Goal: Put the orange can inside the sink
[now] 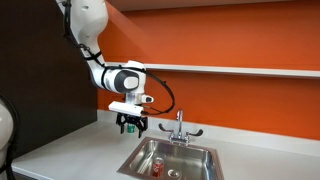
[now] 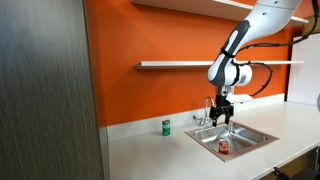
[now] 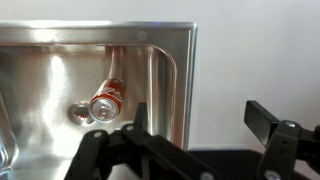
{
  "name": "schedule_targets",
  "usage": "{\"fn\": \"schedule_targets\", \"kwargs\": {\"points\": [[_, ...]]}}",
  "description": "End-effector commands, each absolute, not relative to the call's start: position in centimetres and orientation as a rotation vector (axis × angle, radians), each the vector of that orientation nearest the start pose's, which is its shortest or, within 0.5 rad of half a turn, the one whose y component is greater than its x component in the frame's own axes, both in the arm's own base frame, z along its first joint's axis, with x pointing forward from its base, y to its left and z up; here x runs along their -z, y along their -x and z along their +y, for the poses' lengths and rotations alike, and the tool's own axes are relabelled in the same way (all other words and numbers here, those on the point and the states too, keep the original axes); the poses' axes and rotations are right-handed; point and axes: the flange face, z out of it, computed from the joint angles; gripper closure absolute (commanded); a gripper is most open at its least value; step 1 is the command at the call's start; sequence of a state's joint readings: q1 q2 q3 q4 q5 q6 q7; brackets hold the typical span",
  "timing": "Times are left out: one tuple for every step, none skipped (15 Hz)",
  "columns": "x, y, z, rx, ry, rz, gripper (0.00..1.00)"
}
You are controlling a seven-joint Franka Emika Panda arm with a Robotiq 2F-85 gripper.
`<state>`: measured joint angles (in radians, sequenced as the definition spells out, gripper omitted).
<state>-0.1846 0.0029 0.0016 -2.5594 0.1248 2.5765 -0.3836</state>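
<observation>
The orange can [image 3: 108, 97] stands upright on the floor of the sink [image 3: 172, 60], next to the drain hole [image 3: 78, 113]. It also shows as a small orange spot in the basin in both exterior views [image 1: 159, 167] [image 2: 224, 147]. My gripper [image 3: 198, 118] is open and empty, hanging above the sink's edge and the counter [image 1: 130, 124] [image 2: 223, 113]. The chrome faucet [image 1: 179, 128] stands behind the basin.
A green can [image 2: 166, 127] stands on the white counter [image 2: 150, 150] away from the sink. An orange wall with a white shelf [image 2: 190, 65] is behind. A dark cabinet panel [image 2: 45, 90] stands at the counter's end.
</observation>
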Motion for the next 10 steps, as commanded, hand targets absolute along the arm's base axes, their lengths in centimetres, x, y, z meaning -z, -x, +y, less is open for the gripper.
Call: {"fn": "schedule_targets", "kwargs": {"points": [[-28.9, -42.0, -8.2, 0.046, 3.058, -0.155, 0.00], [-29.5, -41.6, -8.3, 0.045, 3.058, -0.149, 0.00], [-30.1, -41.1, -8.4, 0.051, 3.062, -0.137, 0.00], [-28.4, -42.7, -8.5, 0.045, 3.069, -0.135, 0.00], [-28.7, -42.5, -8.6, 0.054, 3.069, -0.130, 0.00], [-28.7, -42.5, -8.6, 0.054, 3.068, -0.129, 0.00], [-28.6, -42.5, -8.6, 0.050, 3.068, -0.129, 0.00], [-28.3, -42.5, -8.5, 0.043, 3.067, -0.131, 0.00], [-28.2, -42.5, -8.5, 0.038, 3.066, -0.132, 0.00], [-28.2, -42.5, -8.5, 0.037, 3.066, -0.133, 0.00]]}}
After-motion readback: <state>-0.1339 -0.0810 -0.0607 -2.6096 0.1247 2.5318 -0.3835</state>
